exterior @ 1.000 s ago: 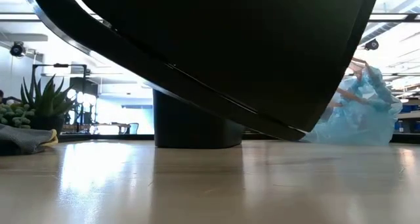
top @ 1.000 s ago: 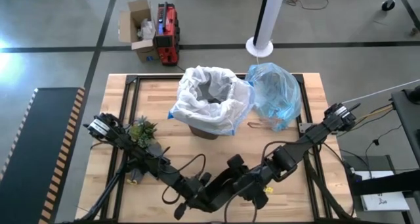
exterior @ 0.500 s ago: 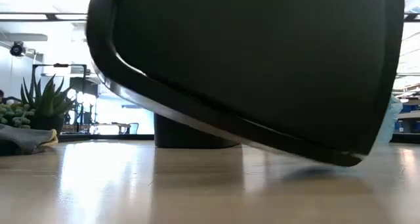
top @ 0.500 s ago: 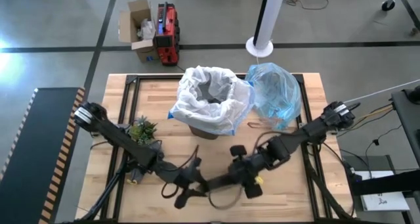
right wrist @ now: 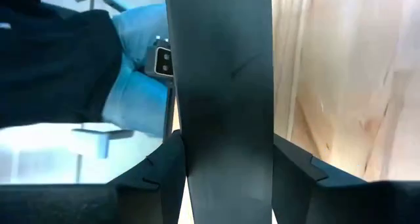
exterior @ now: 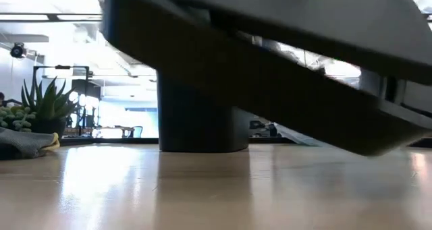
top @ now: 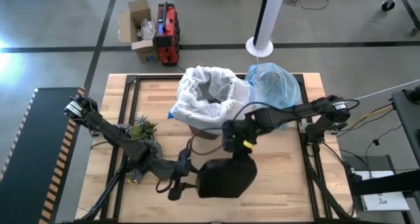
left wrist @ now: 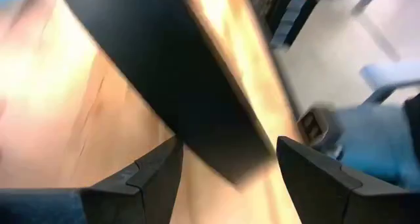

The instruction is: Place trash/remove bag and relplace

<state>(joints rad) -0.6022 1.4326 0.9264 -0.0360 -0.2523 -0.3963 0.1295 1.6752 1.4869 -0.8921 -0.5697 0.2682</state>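
Released by the spread left gripper [top: 178, 184], a black flat panel [top: 226, 178] hangs pinched in the right gripper [top: 237, 147].

No readable text, label or number for us anywhere on or around the table [top: 298, 184].

One lined bin [top: 211, 106], one blue bag [top: 275, 94], one black lid [top: 226, 178], one plant [top: 142, 129], two grippers.

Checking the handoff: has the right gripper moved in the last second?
Yes. In the high view the right gripper, clamped on the black lid, has moved from the table's front edge toward the lined bin.
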